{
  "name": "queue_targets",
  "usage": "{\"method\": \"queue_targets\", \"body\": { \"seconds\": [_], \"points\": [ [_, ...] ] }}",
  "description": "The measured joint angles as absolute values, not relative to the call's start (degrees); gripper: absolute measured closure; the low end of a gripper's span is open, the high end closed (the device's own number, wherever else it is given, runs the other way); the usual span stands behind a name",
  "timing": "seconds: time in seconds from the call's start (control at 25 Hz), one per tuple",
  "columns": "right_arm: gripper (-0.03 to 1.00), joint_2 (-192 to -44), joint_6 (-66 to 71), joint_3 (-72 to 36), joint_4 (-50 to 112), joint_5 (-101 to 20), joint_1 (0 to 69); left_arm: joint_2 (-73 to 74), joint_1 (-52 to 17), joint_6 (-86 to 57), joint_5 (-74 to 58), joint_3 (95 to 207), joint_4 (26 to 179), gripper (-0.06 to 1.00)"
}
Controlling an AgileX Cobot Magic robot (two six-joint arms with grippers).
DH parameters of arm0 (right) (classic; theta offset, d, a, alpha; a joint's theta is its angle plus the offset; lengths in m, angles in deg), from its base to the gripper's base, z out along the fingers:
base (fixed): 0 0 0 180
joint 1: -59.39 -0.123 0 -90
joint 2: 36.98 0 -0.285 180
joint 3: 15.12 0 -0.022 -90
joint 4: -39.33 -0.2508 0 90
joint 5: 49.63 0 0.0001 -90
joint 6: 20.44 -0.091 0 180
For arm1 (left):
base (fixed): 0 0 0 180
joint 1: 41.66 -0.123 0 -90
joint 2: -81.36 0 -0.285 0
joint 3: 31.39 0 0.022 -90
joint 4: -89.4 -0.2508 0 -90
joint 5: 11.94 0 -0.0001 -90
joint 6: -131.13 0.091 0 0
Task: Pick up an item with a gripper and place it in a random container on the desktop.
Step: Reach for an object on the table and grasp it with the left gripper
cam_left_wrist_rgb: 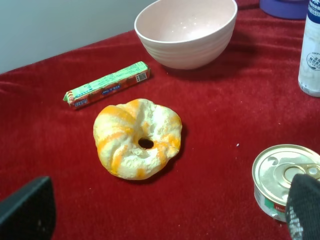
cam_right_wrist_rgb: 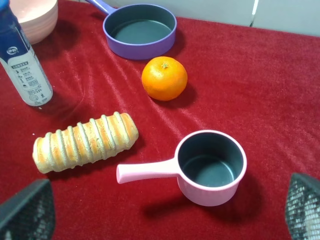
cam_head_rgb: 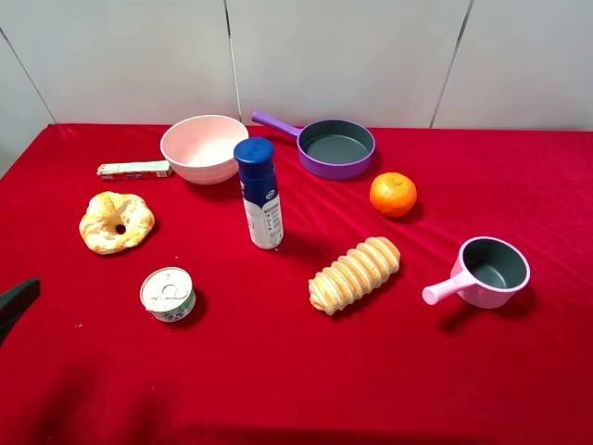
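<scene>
The ring bread point(cam_head_rgb: 116, 222) is laid flat on the red table point(cam_head_rgb: 296, 371), hole up, over on the left side. It is not touched by anything. The bowl point(cam_head_rgb: 199, 167) is stood open side up a little way behind it, with a thin sweets pack point(cam_head_rgb: 135, 170) laid just beside the bowl. The bowl is likely put so near so that the bread can be lifted a short way and let down into it.

The left gripper point(cam_left_wrist_rgb: 167, 200) is held low in front of the bread and pointed at it. Its jaws are spread wide, one at each edge of the wrist view, and nothing is gripped between them. The gap looks wide enough for the bread to be taken in. A tin point(cam_head_rgb: 168, 293) is sat close to one jaw, so it could be bumped if care is not taken.

The right gripper point(cam_right_wrist_rgb: 165, 207) is spread wide too, and nothing is held in it. It is placed at the other side of the table, with the pot point(cam_head_rgb: 482, 295) just in front of it, well away from the bread.

Each thing is set apart from the others. This is most likely done so that jaws can be fitted round one thing at a time.

Counted up:
- one ring bread
- one loaf point(cam_head_rgb: 355, 274)
- one orange point(cam_head_rgb: 393, 194)
- one bottle point(cam_head_rgb: 259, 193)
- one tin
- one sweets pack

Three things can be filled – one bowl, one pan point(cam_head_rgb: 320, 165) and one pot – and all three are seen empty. Two grippers are seen.
</scene>
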State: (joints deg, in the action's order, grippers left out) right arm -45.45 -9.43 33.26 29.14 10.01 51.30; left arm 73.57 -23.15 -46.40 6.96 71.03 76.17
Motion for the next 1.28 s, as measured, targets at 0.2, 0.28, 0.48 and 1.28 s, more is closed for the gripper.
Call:
{"method": "queue_targets", "body": {
  "seconds": [0.2,0.28,0.48,1.28],
  "points": [
    [0.28,-45.45,-9.43,33.26,29.14,10.01,51.3,73.57,-23.15,-46.4,6.96,71.03,76.17,0.04],
    [0.28,-45.45,-9.43,33.26,29.14,10.01,51.3,73.57,-23.15,-46.4,6.96,71.03,76.17,0.04],
    [0.28,-45.45,-9.43,33.26,29.14,10.01,51.3,73.57,-23.15,-46.4,6.96,71.03,76.17,0.04],
    [0.28,-45.45,-9.43,33.26,29.14,10.0,51.3,72.41,-23.15,-49.57,13.68,77.01,78.56,0.04]
  ]
}}
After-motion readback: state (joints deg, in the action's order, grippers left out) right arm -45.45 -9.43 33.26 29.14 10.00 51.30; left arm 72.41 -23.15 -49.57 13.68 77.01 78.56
